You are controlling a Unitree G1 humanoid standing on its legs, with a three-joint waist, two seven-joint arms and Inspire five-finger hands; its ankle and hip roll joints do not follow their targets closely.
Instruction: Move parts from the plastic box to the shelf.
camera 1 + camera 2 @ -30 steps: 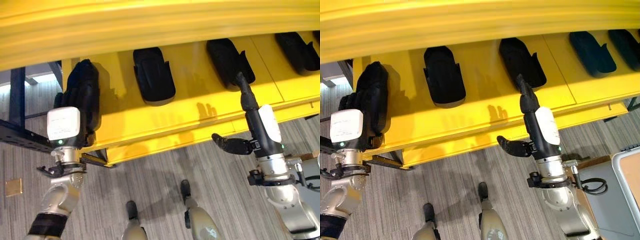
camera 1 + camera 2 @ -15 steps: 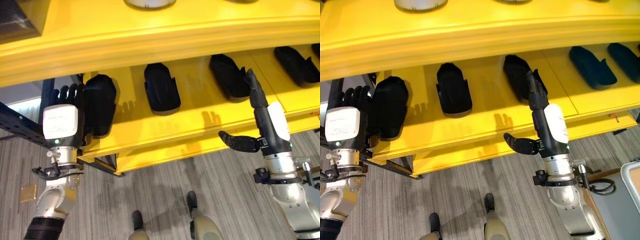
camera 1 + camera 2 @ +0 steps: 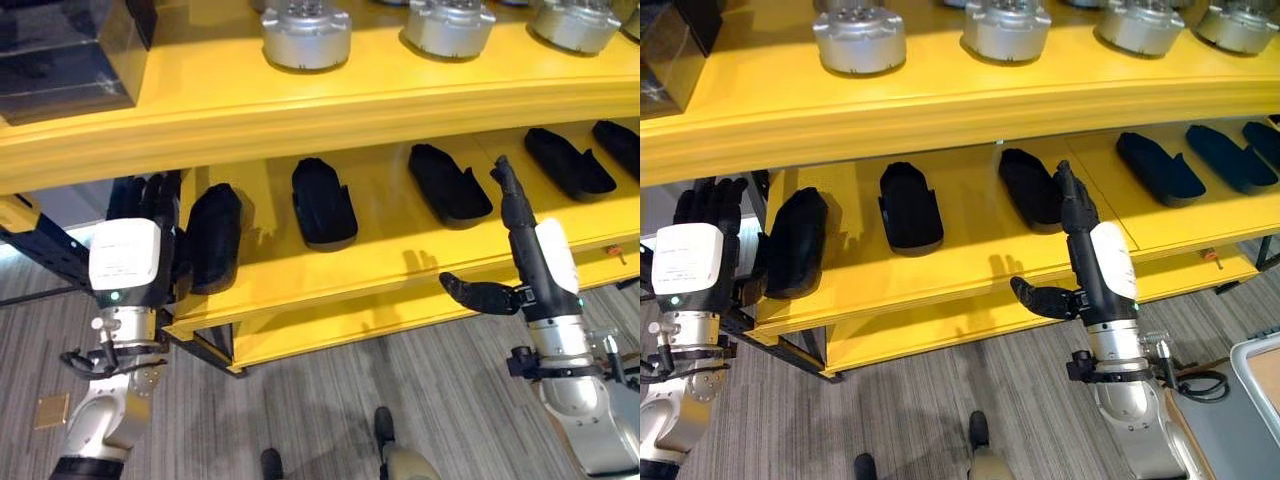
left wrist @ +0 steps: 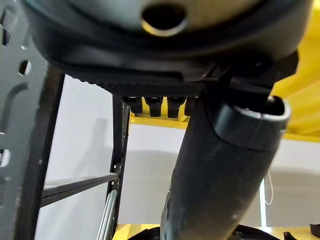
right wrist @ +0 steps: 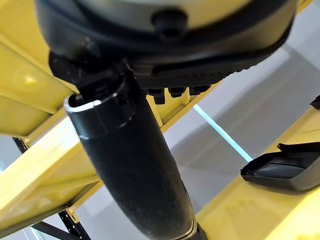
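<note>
Both hands have risen at the yellow shelf [image 3: 330,270] since a second ago, and the head camera has tilted up, so the upper tier with its silver round parts [image 3: 305,35] now shows. My left hand [image 3: 140,215] hovers with fingers straight and released just beside the black part [image 3: 213,238] at the shelf's left end; that part lies on the lower tier, no longer gripped. My right hand [image 3: 1077,215] is raised before the shelf, fingers straight, thumb out, holding nothing, near the third black part [image 3: 1030,187].

I judge one placement finished. The next move calls for turning back to the plastic box [image 3: 1255,375], whose corner sits at the lower right, to fetch another part.

Through the right wrist view I see a black part's edge [image 5: 285,167] resting on yellow; the eye views give the full row.
</note>
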